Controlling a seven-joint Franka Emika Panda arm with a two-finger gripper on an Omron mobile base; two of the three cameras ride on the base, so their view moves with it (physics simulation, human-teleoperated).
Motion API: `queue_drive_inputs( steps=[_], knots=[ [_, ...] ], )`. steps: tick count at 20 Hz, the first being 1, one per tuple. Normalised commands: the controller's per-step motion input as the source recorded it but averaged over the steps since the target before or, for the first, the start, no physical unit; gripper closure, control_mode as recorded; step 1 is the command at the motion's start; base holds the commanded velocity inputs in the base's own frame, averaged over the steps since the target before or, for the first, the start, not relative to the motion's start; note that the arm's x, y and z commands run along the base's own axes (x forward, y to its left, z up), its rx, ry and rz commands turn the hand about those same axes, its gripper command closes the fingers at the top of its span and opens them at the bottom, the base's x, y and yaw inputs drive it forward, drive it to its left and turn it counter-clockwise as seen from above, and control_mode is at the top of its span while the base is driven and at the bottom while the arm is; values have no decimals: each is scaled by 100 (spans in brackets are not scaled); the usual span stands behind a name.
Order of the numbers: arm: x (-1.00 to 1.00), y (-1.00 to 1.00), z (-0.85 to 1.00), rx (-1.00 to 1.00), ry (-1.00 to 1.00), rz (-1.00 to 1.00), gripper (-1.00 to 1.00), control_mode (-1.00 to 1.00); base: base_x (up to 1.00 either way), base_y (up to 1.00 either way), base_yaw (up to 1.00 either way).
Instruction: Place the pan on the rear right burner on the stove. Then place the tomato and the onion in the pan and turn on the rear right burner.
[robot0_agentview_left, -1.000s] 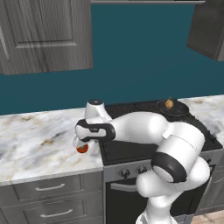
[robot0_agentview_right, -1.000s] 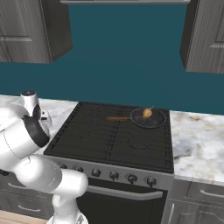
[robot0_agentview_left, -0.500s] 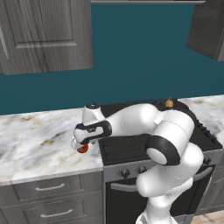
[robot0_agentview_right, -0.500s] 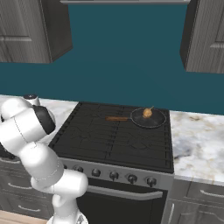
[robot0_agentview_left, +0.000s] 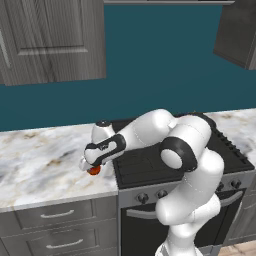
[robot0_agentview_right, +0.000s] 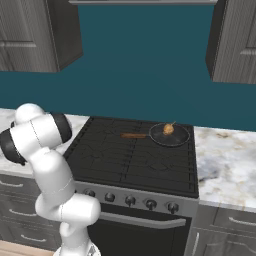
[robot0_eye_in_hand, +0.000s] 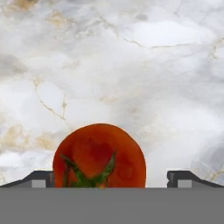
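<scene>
Arm swung lower over tomato (robot0_eye_in_hand: 99, 155), fingers (robot0_eye_in_hand: 42, 178) apart, seemingly flanking it

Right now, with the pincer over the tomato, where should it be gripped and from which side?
Grip the tomato across its round middle, coming straight down from above. It rests stem-up on the marble counter, and the open pincer already has a fingertip on each side, so closing there should probably hold it.
</scene>
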Motion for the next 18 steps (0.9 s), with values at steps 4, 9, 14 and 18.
queue_drive_inputs(
  steps=[4, 9, 14, 18],
  knots=[
    [16, 9, -21, -1, 0, 0, -100, -100, 0, 0, 0],
    [1, 7, -19, -3, 2, 0, 100, -100, 0, 0, 0],
    [-11, -8, -2, -1, 0, 0, 100, -100, 0, 0, 0],
    [-16, -22, 42, 0, -2, -1, 100, -100, 0, 0, 0]
  ],
)
